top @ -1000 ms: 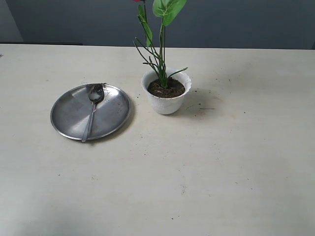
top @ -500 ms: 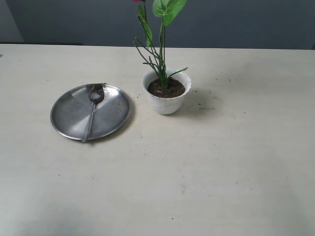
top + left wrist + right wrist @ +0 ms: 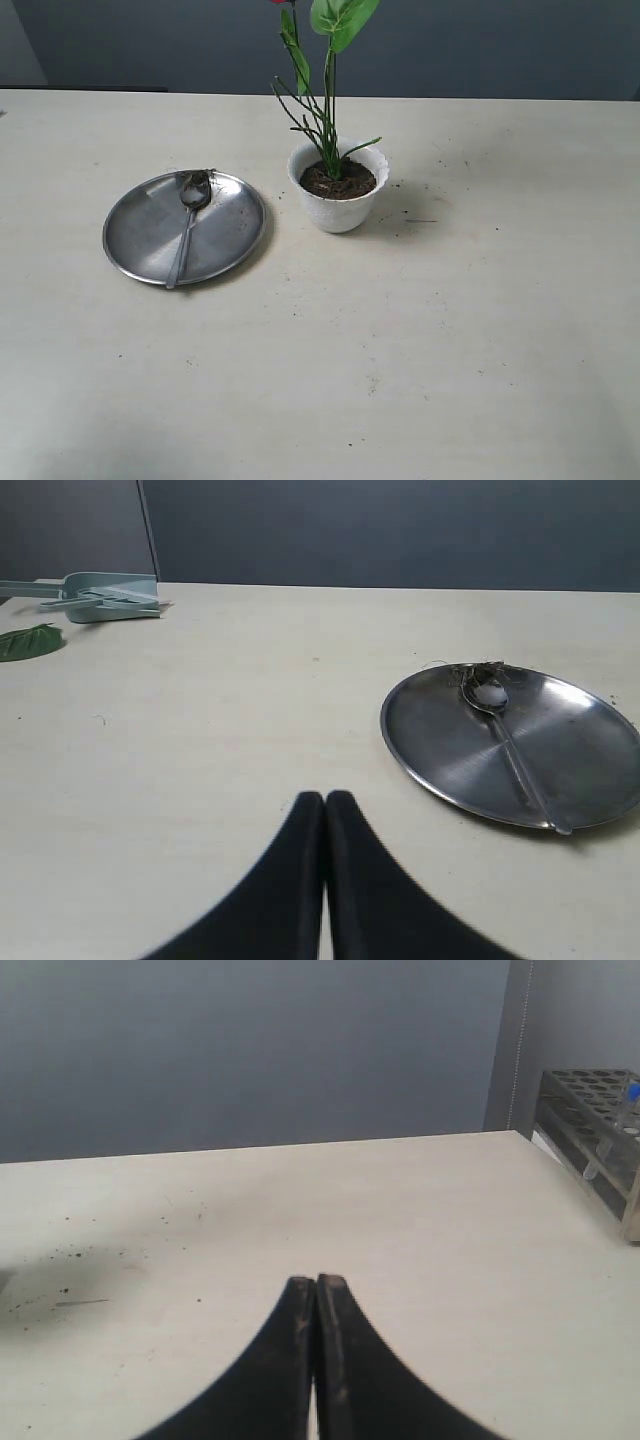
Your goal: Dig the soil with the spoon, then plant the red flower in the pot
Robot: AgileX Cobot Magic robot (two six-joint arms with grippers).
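Upper centre of the exterior view: the pot [image 3: 338, 208] stands upright, small and white with a scalloped rim. It's filled nearly to the brim with the soil [image 3: 345, 183], dark brown and crumbly. The red flower [image 3: 328, 110] is planted in it, its thin green stem upright, narrow blades fanning out, broad leaves at the top edge, just a sliver of red petal in frame. Left of the pot, the spoon [image 3: 186, 225] lies flat on the steel plate [image 3: 140, 230], bowl toward the top, handle tip reaching the plate's lower rim.
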